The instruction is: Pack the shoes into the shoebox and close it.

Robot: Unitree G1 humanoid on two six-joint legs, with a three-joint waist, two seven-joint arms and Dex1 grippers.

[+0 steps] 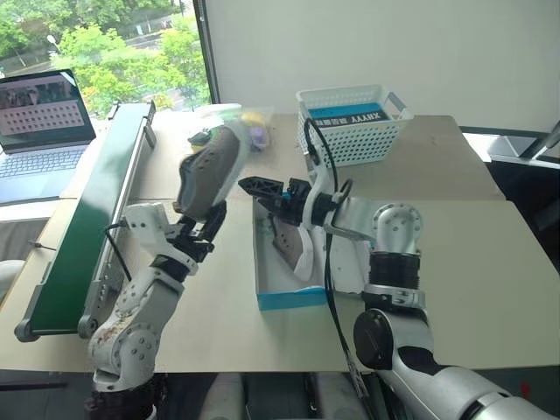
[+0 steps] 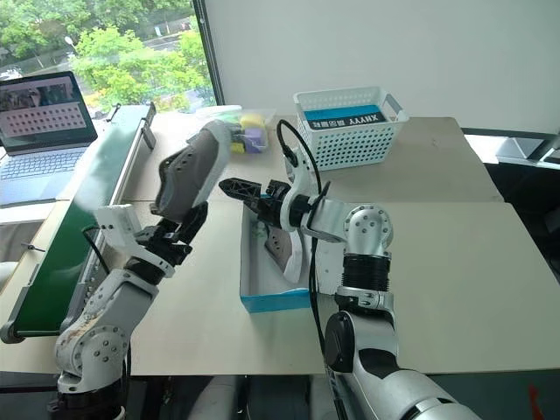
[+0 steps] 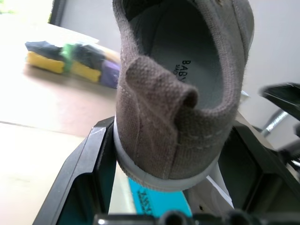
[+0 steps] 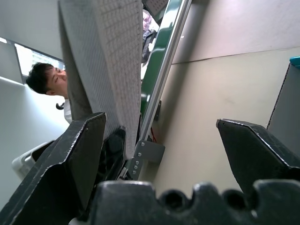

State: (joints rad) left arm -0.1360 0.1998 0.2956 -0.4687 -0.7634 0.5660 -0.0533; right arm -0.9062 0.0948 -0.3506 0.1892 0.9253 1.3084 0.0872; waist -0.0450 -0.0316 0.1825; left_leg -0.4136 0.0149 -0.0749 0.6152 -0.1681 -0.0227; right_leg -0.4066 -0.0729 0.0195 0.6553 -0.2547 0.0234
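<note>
On the pale bench (image 1: 490, 262), seen from the head camera's left eye, the turquoise shoebox (image 1: 289, 299) lies open near the middle with one grey sneaker (image 1: 293, 245) resting inside it, sole turned partly up. The left gripper (image 1: 197, 234) holds the second grey sneaker (image 1: 210, 171) upright by its heel, toe pointing up, just left of the box and clear of the bench. The right gripper (image 1: 254, 186) reaches across above the box toward that raised sneaker, its fingers spread wide and holding nothing. A white lattice basket (image 1: 352, 122) stands behind the box, a green conveyor (image 1: 83, 236) runs along the left side, and a laptop (image 1: 44, 122) sits beyond it. From the left wrist, the fingers (image 3: 86, 168) pinch the heel of the sneaker on both sides, the shoe's opening facing the camera, with a strip of the blue box below and a bundle of coloured sponges (image 3: 70, 63) lying on the bench behind. From the right wrist, the spread fingers (image 4: 258, 150) frame the patterned sole of the lifted sneaker, the conveyor's edge, and a person (image 4: 49, 79) in the background.
</note>
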